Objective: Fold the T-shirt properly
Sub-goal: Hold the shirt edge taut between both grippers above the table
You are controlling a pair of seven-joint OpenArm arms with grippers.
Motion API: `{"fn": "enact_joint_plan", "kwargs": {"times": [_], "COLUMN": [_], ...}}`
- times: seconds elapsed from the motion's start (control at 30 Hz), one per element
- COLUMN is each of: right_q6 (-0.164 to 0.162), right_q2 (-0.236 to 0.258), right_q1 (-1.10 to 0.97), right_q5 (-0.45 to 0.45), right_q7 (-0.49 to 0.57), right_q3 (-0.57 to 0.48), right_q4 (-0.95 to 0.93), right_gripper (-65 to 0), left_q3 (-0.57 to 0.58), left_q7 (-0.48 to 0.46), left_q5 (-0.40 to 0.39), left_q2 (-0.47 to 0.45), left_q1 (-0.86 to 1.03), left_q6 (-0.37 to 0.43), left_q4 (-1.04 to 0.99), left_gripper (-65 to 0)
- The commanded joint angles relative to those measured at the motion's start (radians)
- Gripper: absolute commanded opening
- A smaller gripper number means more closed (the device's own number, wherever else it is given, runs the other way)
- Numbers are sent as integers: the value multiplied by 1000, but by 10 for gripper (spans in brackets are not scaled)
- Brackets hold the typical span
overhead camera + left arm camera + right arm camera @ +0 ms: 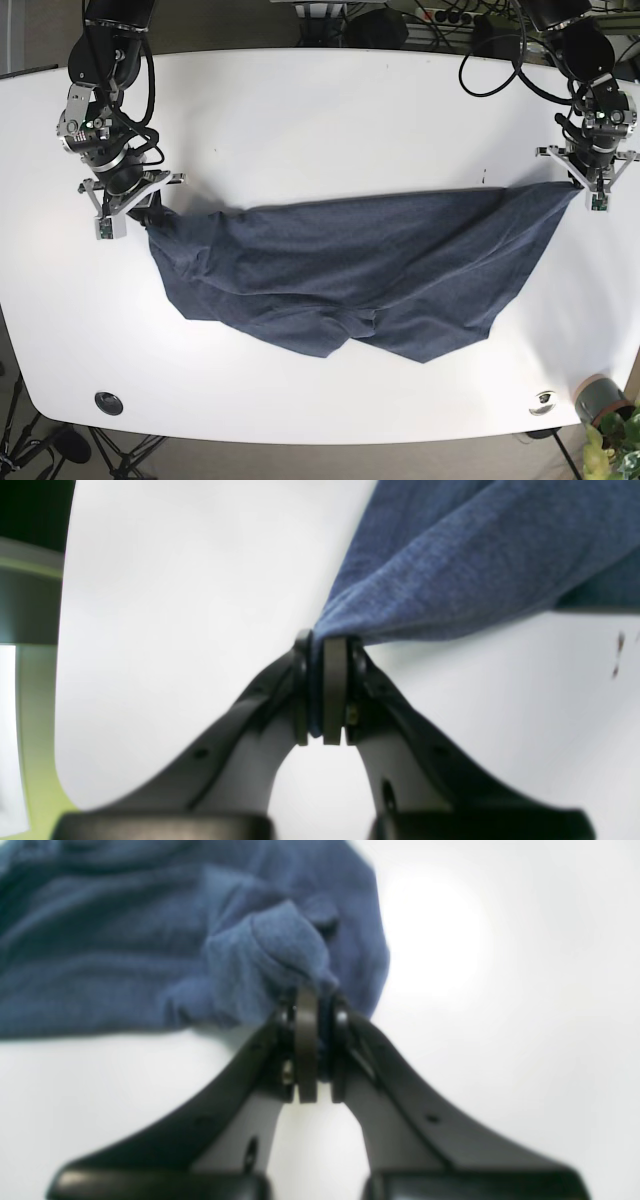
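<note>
The dark blue T-shirt (pixel 350 270) is stretched across the middle of the white table (pixel 320 110), sagging into loose folds toward the front. My left gripper (pixel 577 187) is shut on its right corner; in the left wrist view the left gripper (pixel 327 650) has its jaws closed on a pinch of the T-shirt (pixel 450 555). My right gripper (pixel 148 213) is shut on the left corner; in the right wrist view the right gripper (pixel 312 1002) clamps a bunched fold of the T-shirt (pixel 150 940).
A black round grommet (pixel 109 402) sits near the table's front left, a silver one (pixel 543 399) near the front right. A potted plant (pixel 610 420) stands off the front right corner. Cables hang behind the table's far edge.
</note>
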Motion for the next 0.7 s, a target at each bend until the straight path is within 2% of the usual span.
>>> {"fn": "enact_joint_plan", "kwargs": {"times": [0.0, 0.2, 0.47, 0.57, 0.67], "right_q6": [1, 1, 1, 1, 1], "right_q2": [5, 10, 13, 36, 37], "right_q1": [-10, -74, -137, -154, -179], "right_q5": [11, 5, 3, 3, 3], "right_q7": [27, 27, 26, 26, 26], "right_q3": [5, 8, 58, 58, 63], "right_q4": [21, 21, 5, -9, -15], "right_gripper": [-650, -650, -650, -650, -650], "left_q3": [-7, -7, -7, -4, -1], "left_q7": [-17, -27, -133, -165, -199], "left_q5": [0, 0, 0, 0, 0], "left_q2": [-47, -88, -142, -157, -180], "left_q1": [5, 17, 37, 39, 39], "left_q6": [5, 5, 5, 5, 5], "left_q4": [-8, -58, -135, -160, -192], "left_gripper": [-650, -650, -650, -650, -650]}}
